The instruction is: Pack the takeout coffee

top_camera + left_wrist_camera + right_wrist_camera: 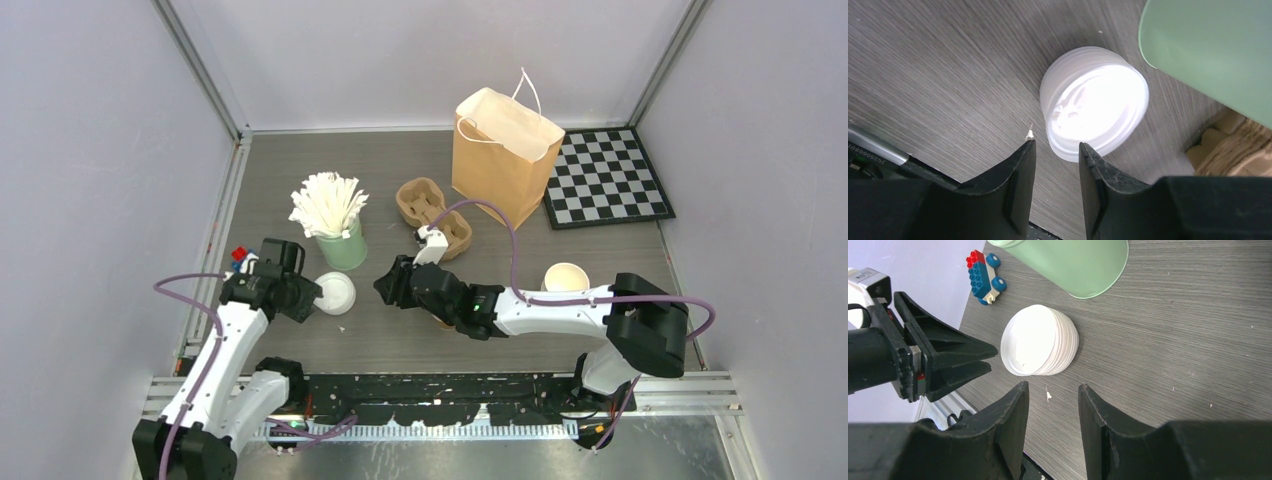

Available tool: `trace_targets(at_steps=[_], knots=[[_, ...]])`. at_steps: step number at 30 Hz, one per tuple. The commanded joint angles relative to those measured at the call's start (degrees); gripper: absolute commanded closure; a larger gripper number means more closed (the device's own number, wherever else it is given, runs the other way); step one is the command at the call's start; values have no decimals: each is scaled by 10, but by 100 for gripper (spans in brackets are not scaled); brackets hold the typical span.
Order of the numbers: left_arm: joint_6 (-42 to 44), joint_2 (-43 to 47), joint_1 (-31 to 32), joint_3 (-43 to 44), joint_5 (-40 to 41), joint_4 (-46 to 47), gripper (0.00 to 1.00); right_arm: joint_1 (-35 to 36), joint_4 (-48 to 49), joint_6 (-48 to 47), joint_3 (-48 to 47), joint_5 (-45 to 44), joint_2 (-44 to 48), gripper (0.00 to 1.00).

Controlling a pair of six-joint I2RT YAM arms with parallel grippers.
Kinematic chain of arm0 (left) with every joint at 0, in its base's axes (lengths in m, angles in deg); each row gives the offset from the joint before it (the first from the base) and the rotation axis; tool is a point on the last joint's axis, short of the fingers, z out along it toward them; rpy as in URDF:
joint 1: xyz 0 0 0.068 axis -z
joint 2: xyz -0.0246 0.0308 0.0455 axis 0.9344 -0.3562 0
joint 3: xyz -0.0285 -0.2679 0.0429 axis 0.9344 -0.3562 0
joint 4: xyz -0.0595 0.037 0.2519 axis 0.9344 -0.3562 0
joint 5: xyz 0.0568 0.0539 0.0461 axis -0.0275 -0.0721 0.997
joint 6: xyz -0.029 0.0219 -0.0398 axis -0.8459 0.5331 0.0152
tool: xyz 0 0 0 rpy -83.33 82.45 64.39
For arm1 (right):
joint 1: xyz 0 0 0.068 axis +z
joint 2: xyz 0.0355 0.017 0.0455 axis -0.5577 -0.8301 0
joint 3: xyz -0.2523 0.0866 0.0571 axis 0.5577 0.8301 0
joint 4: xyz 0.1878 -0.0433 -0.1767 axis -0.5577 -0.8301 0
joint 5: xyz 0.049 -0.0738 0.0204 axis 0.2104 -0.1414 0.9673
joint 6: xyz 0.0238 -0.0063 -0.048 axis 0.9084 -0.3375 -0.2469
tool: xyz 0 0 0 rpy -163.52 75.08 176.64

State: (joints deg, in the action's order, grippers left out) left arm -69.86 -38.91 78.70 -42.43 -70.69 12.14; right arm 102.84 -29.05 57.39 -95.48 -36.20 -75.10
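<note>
The takeout coffee, a lidded cup, is out of view. A lidless brown paper cup (566, 278) with a white inside stands behind my right forearm. A stack of loose white lids (337, 293) (1095, 107) (1040, 347) lies tipped on the table. My left gripper (310, 297) (1055, 145) is open just short of the stack, its right fingertip at the stack's rim and nothing between the fingers. My right gripper (385, 285) (1050, 385) hovers open on the other side of the stack, facing the left gripper, empty.
A green cup (342, 248) of white sticks stands right behind the lids. To the right of it are a cardboard cup carrier (435, 210), an open brown paper bag (505, 155) and a checkerboard (605, 180). A toy block car (984, 276) sits by the left wall.
</note>
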Motion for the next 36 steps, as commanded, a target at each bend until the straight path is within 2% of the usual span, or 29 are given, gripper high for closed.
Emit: trace_targets(at_steps=[1, 4, 11, 28, 36], knots=[[8, -14, -19, -3, 11, 17, 61, 5, 24, 2, -9, -18, 15, 54], [13, -23, -24, -4, 15, 13, 62, 7, 26, 2, -15, -14, 6, 54], [16, -27, -38, -40, -6, 73, 64, 8, 20, 0, -17, -15, 2, 54], [34, -39, -53, -46, -14, 85, 71, 9, 15, -3, -14, -24, -4, 55], [32, -25, -53, -48, -13, 79, 81, 9, 16, -3, -6, -28, 5, 55]])
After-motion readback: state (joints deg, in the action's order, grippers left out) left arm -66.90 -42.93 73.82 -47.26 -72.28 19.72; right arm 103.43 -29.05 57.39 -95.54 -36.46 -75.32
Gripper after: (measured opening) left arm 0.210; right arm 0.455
